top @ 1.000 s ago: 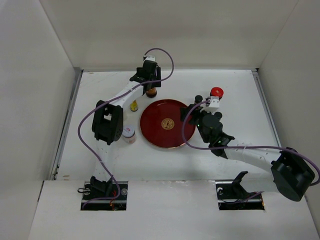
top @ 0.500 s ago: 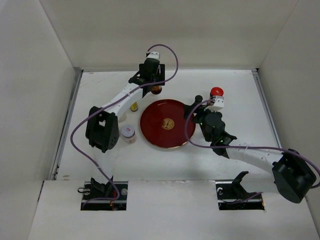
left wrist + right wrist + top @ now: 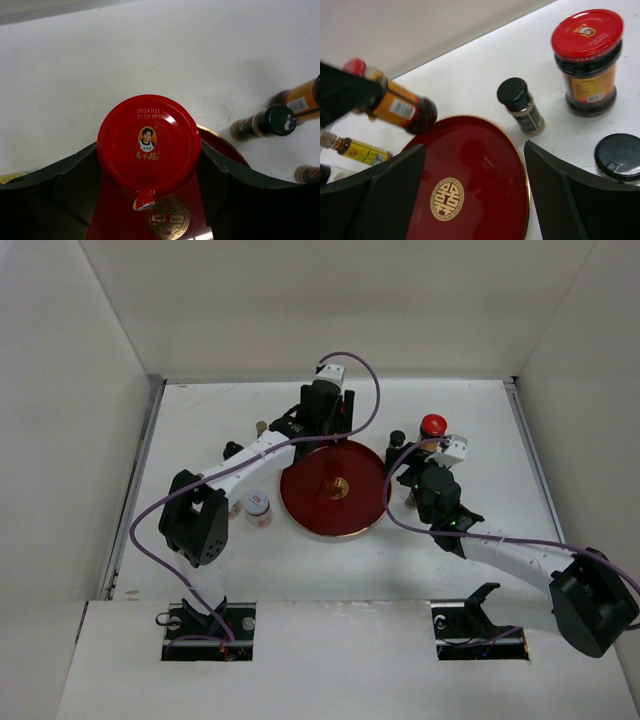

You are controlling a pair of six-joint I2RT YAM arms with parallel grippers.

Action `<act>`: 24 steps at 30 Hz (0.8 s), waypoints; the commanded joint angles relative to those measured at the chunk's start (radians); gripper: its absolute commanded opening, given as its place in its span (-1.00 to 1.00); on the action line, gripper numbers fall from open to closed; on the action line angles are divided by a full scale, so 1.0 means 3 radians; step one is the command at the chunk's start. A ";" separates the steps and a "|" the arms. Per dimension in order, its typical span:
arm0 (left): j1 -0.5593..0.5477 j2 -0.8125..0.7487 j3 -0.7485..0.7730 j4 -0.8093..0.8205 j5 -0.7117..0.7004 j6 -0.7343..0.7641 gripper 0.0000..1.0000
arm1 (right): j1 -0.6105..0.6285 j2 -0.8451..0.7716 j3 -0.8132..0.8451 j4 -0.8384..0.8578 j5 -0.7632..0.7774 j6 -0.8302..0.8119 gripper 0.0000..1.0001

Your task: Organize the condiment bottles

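My left gripper (image 3: 320, 432) (image 3: 149, 167) is shut on a dark jar with a red cap (image 3: 149, 145). It holds the jar (image 3: 402, 107) in the air over the far edge of the round red tray (image 3: 310, 508) (image 3: 485, 200). My right gripper (image 3: 403, 478) (image 3: 474, 150) is open and empty above the tray's right side. To the right of the tray stand a second red-capped jar (image 3: 432, 427) (image 3: 587, 60), a slim black-capped bottle (image 3: 397, 438) (image 3: 521, 106) and a black lid (image 3: 620, 156).
A white-lidded jar (image 3: 258, 507) stands left of the tray, with two small bottles (image 3: 232, 450) (image 3: 261, 427) further back left. A yellowish bottle (image 3: 357, 149) is beyond the tray. White walls close in the table on three sides.
The left arm has carried the red-capped jar rightward, from just beyond the far left of the tray to over its far edge. The right gripper has drifted slightly right.
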 commanded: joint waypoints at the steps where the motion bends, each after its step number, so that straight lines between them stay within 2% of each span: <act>1: -0.0033 -0.0291 -0.0079 0.0527 -0.0062 -0.0075 -0.56 | -0.0057 -0.0069 0.0000 0.0014 0.0029 0.0151 0.73; 15: -0.0023 0.0031 -0.0305 0.0670 -0.0052 -0.0106 -0.51 | -0.0073 0.0033 0.0056 -0.0063 -0.0002 0.0192 0.74; 24: -0.0003 0.0144 -0.0305 0.0650 -0.0083 -0.0122 -0.12 | -0.0078 0.0038 0.0041 -0.0032 -0.0002 0.0202 0.80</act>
